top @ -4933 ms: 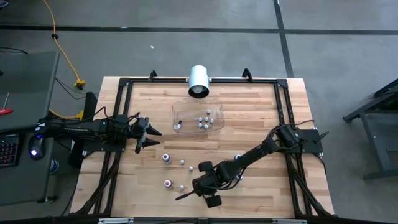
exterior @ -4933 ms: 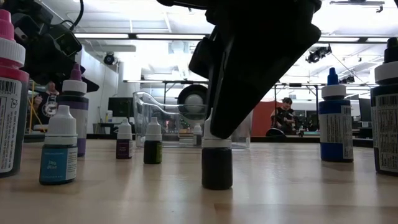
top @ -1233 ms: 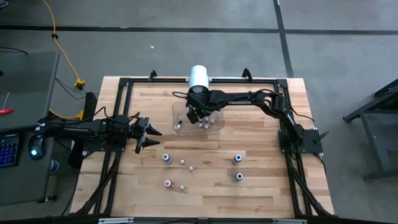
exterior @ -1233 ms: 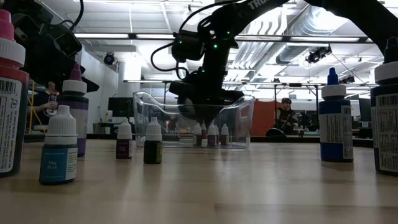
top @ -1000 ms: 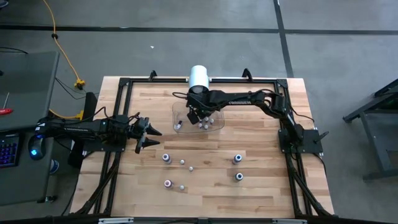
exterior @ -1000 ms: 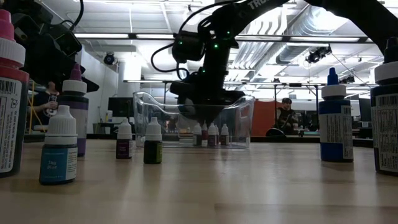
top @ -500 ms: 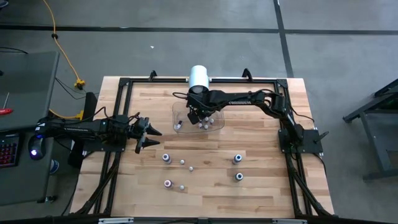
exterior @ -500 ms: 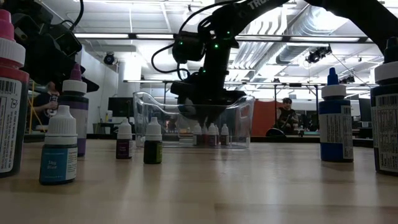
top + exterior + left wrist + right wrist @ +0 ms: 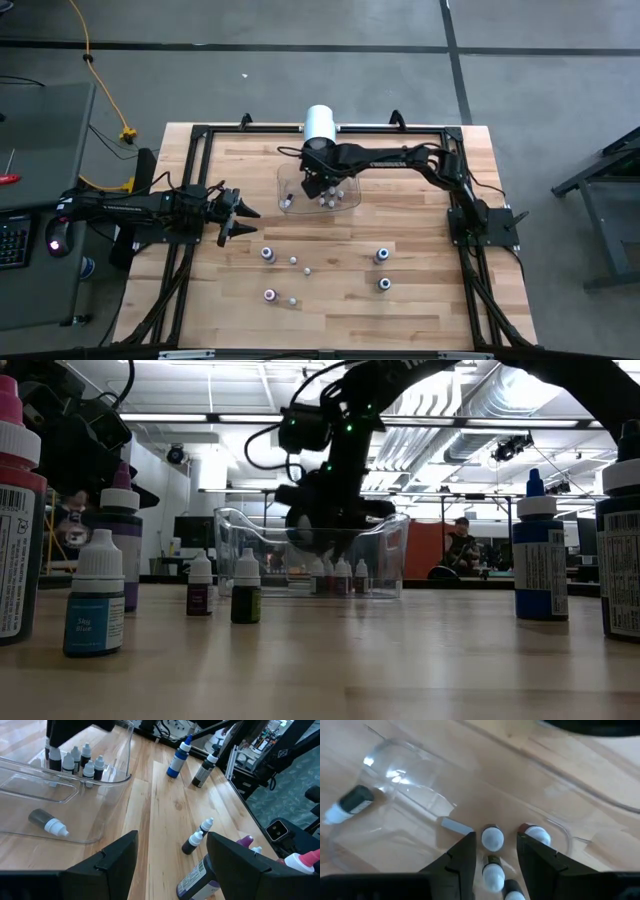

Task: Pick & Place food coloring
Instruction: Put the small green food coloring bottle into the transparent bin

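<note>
The food coloring bottles are tiny, with white caps. Several stand upright in the clear tray [image 9: 352, 172], and one [image 9: 347, 805] lies on its side there. More stand loose on the wood nearer the front edge [image 9: 267, 253] [image 9: 381, 256]. My right gripper [image 9: 495, 855] hangs open over the tray, pointing steeply down. Its fingers stand on either side of one upright bottle's cap [image 9: 492, 837], with a gap on each side. My left gripper [image 9: 240, 212] waits open at the table's left, holding nothing.
A large white cylinder [image 9: 319, 125] lies at the far edge, just behind the tray. A black frame [image 9: 200, 135] runs around the table. In the low view, bigger bottles stand close at the left [image 9: 95, 595] and right [image 9: 540, 550]. Bare wood lies between the tray and the loose bottles.
My right gripper has moved from the front of the table to over the tray and spread its fingers, letting go of a bottle. That bottle now stands among the others on the tray floor. My left arm has kept still.
</note>
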You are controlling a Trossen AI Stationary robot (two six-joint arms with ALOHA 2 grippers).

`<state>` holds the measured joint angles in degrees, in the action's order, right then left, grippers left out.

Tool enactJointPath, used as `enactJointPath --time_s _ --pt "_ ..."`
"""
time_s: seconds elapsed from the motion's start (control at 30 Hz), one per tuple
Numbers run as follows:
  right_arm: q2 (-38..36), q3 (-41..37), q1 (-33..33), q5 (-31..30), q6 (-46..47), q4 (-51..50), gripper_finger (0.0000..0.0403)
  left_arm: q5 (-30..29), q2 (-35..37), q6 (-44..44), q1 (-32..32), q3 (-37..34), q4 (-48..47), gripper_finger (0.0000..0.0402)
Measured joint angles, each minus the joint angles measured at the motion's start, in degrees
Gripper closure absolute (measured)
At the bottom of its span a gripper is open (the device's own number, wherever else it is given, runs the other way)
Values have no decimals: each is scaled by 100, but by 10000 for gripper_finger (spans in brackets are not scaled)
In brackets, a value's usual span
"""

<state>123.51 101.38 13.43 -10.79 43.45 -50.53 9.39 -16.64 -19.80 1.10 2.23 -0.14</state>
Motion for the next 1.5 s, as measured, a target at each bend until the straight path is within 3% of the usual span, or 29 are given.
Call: enactJointPath --time_s 0.43,0.77,1.03,1.4,1.5 --pt "-841 2 -295 -528 -578 -193 272 2 -2 -1 -2 -1 0 167" --pt "-1612 2 -909 -804 -1898 -369 272 2 0 1 0 -1 0 167" --pt "-2032 2 -1450 -515 -2647 -849 272 2 -2 -1 -2 -1 0 167" --pt "-2593 -22 -1996 -405 -2850 -1241 273 2 -2 1 0 1 0 167" --pt "-2977 -598 -2167 -516 -2943 -856 272 2 0 -1 0 1 1 167"
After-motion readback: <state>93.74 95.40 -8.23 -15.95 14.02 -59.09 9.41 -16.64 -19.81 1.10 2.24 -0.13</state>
